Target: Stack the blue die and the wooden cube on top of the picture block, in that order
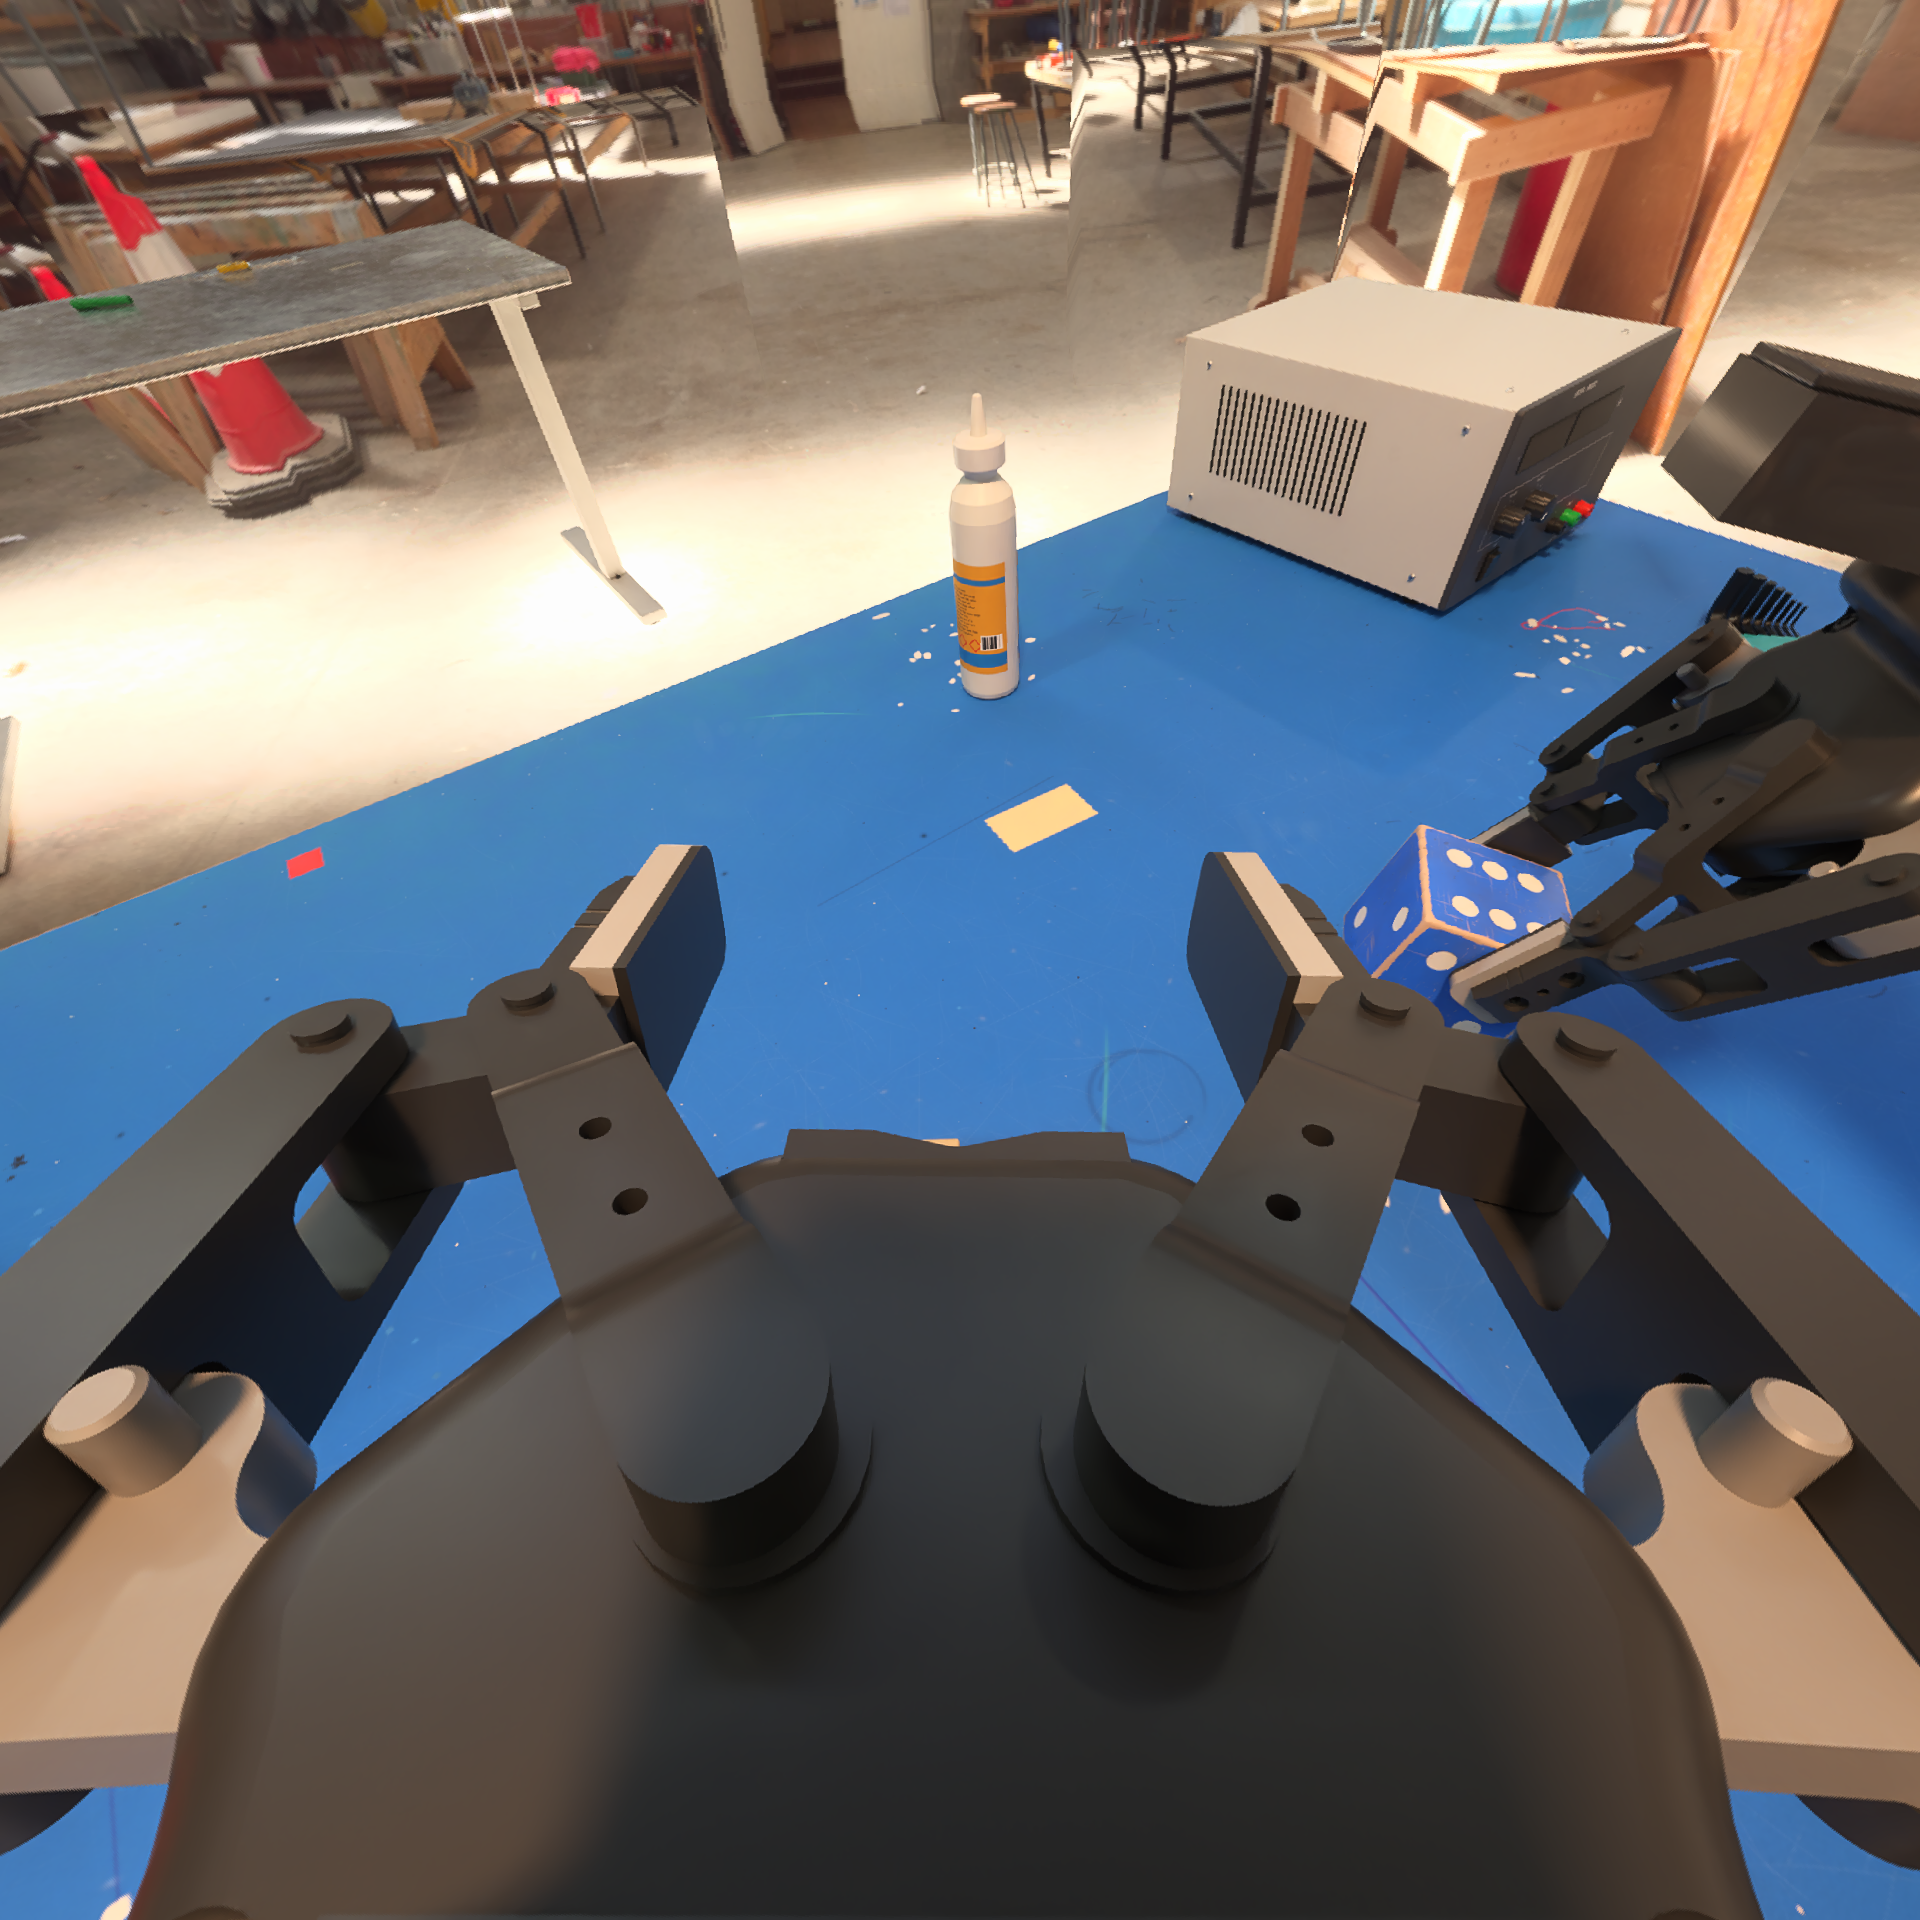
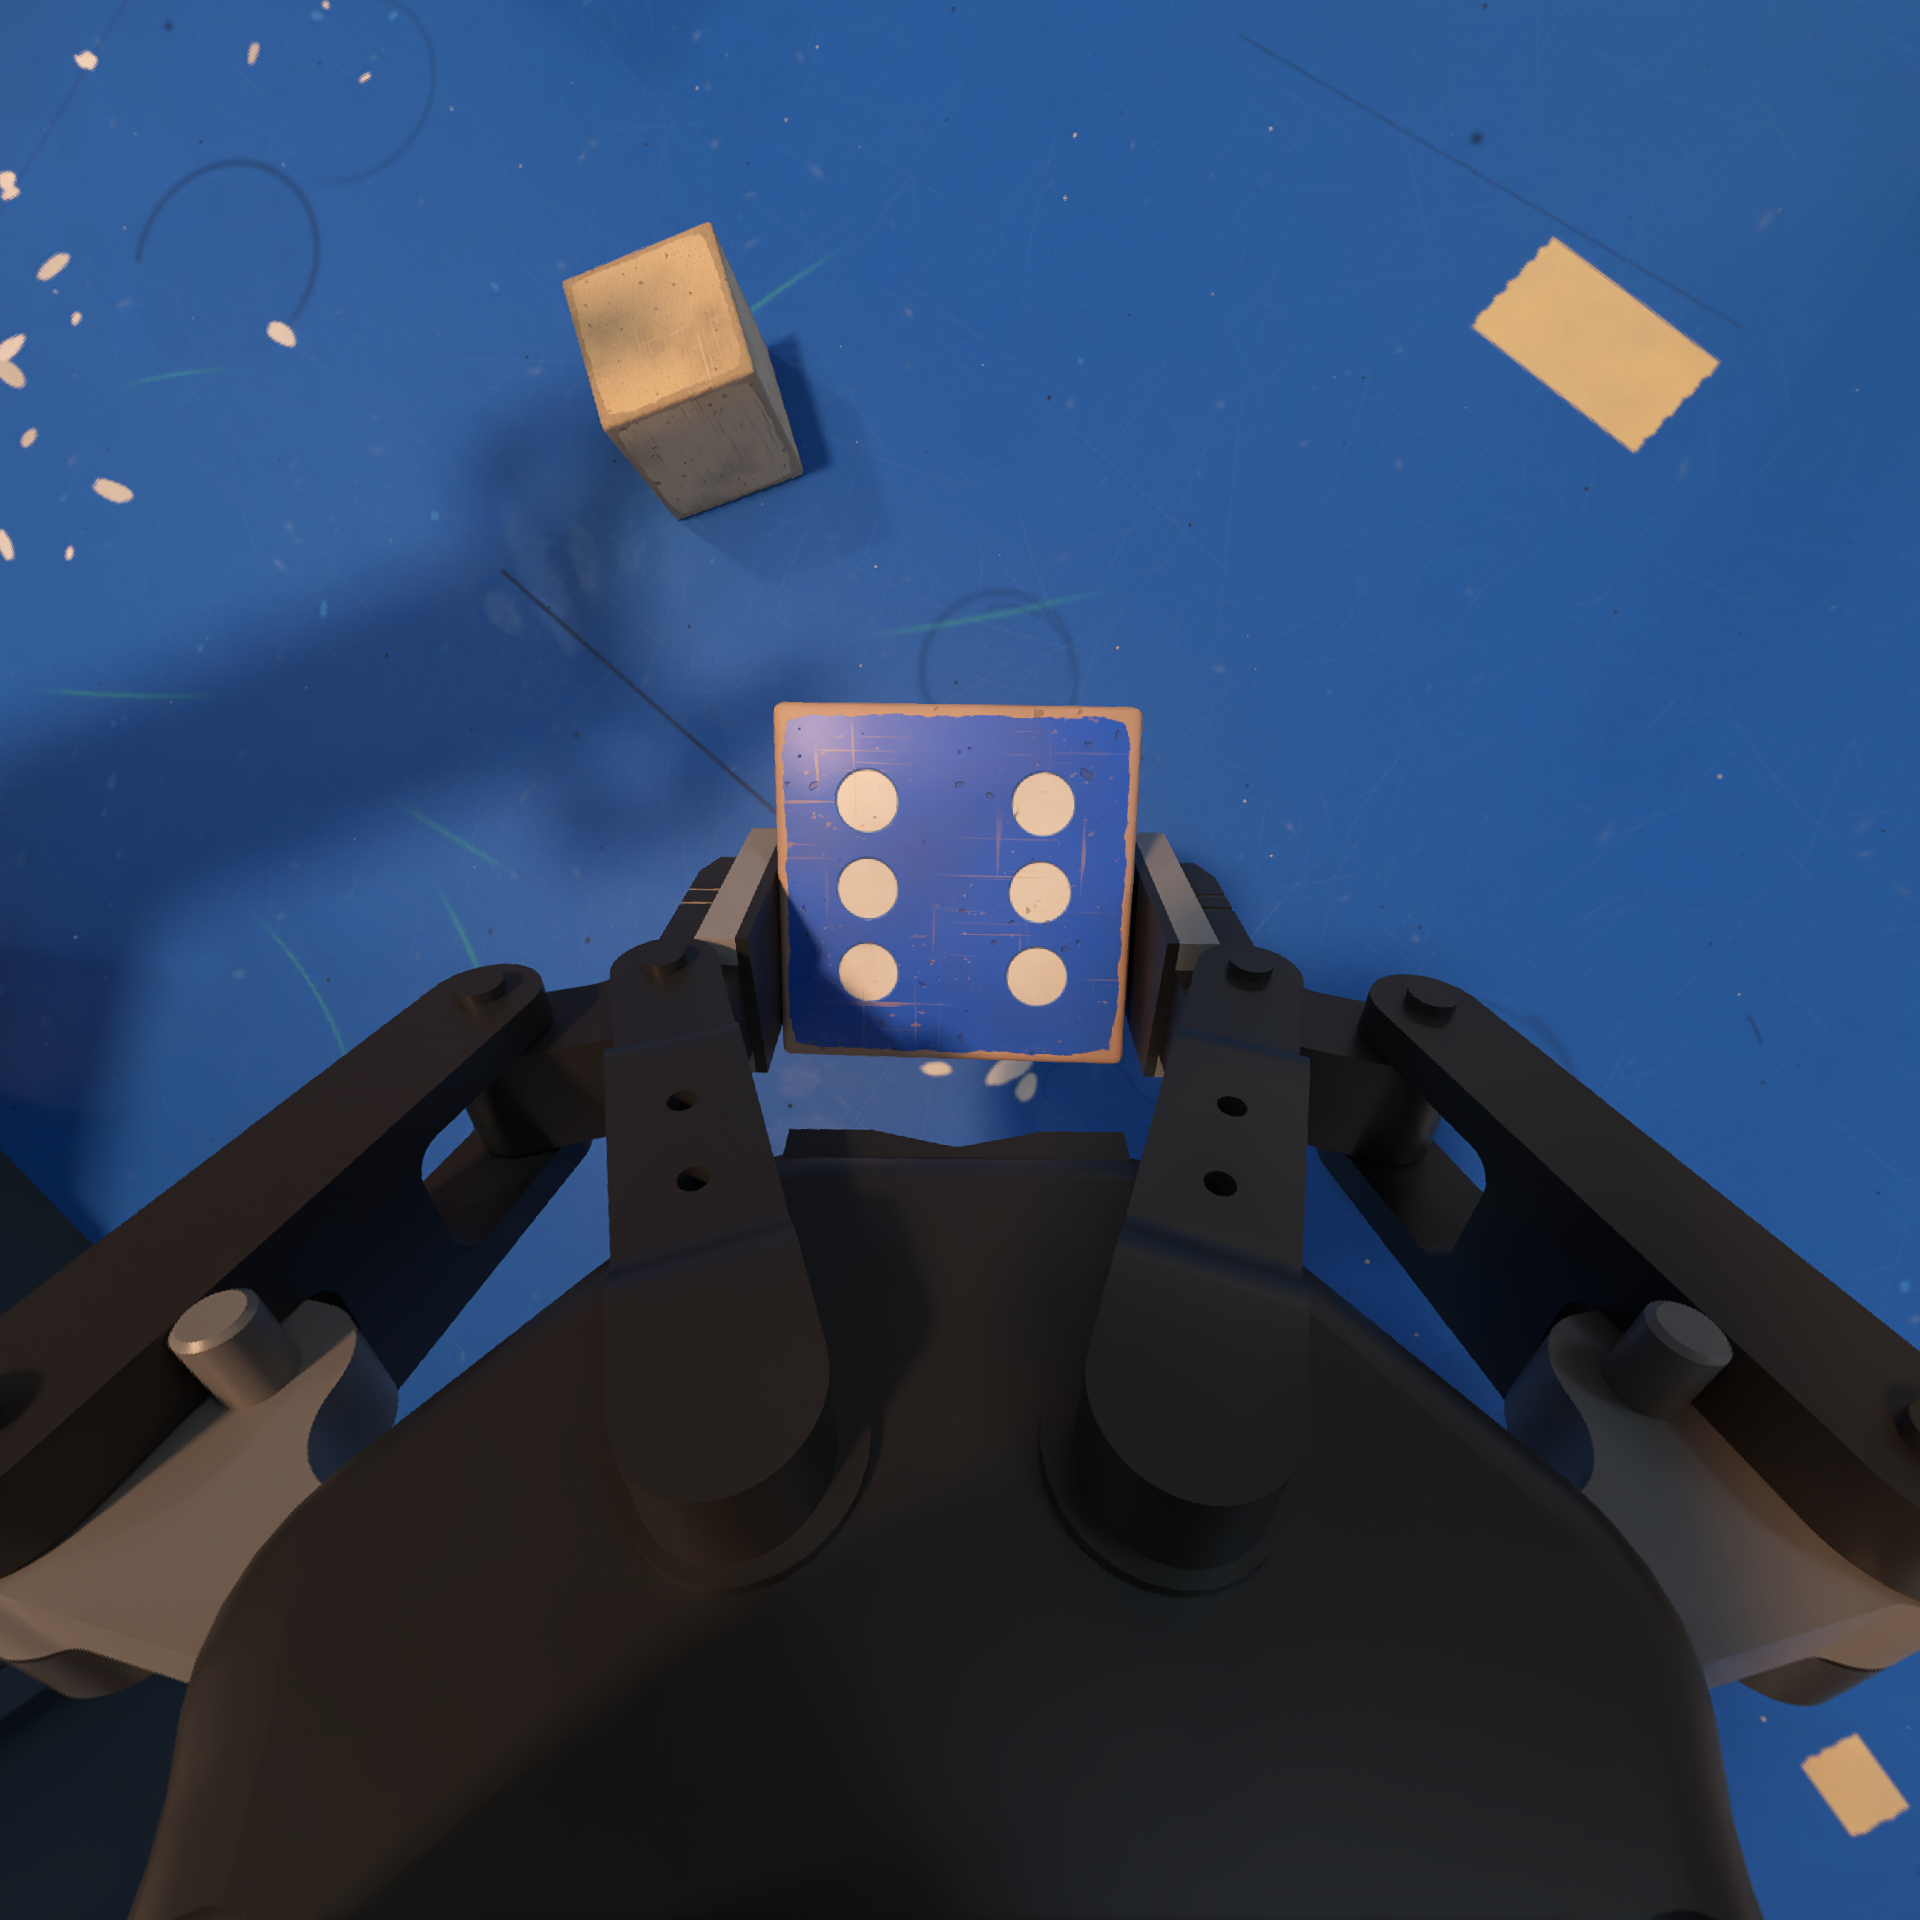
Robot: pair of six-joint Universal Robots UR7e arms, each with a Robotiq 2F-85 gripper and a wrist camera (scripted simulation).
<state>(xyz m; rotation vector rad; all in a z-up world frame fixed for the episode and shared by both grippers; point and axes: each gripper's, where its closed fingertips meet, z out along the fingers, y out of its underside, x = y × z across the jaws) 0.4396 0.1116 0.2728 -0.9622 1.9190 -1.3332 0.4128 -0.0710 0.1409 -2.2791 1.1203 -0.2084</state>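
Note:
My right gripper (image 2: 956, 935) is shut on the blue die (image 2: 956, 883), its white-dotted face toward the camera, held above the blue table. In the left wrist view the die (image 1: 1455, 925) sits between the right gripper's fingers (image 1: 1507, 966) at the right, just past my left gripper's right finger. The wooden cube (image 2: 681, 374) stands on the table ahead and left of the die. My left gripper (image 1: 956, 935) is open and empty over the table. The picture block is not in view.
A white glue bottle (image 1: 982, 561) stands upright mid-table. A grey equipment box (image 1: 1392, 436) sits at the far right corner. Tan patches (image 2: 1595, 343) and a red mark (image 1: 304, 862) lie flat on the blue table (image 1: 831, 987). The table's far edge runs diagonally.

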